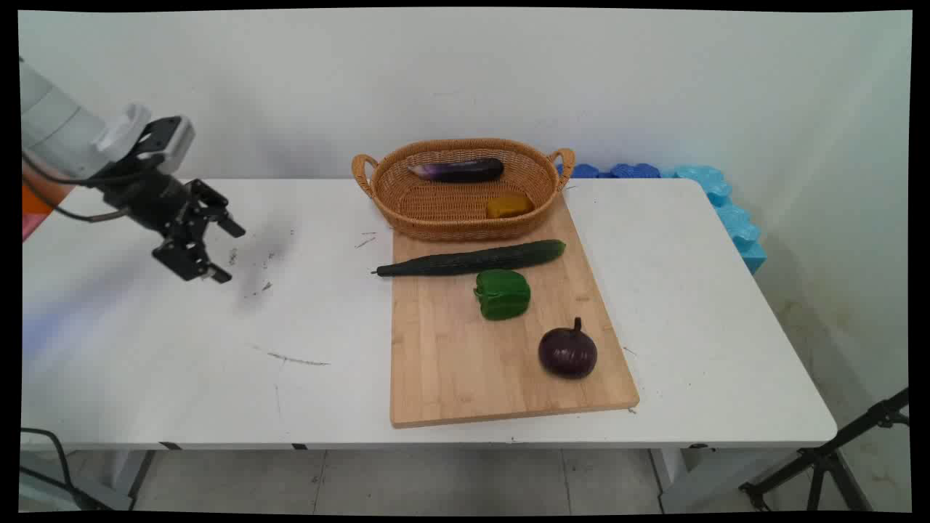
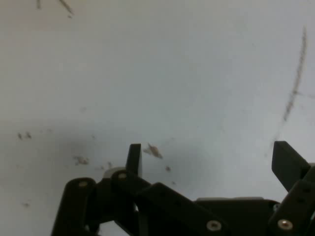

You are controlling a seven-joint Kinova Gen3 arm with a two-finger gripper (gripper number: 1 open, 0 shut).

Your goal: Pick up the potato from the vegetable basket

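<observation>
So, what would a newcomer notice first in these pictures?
Probably the wooden cutting board at the table's middle, carrying a long cucumber, a green pepper and a round purple onion. Behind it stands a wicker basket holding an eggplant. Far left, the open gripper hovers over bare table.

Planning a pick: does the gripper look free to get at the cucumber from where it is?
Probably yes. The gripper hovers open over bare table left of the board, and nothing stands between it and the cucumber, which lies uncovered.

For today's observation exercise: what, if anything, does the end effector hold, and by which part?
Nothing. The end effector is open and empty above the bare table.
</observation>
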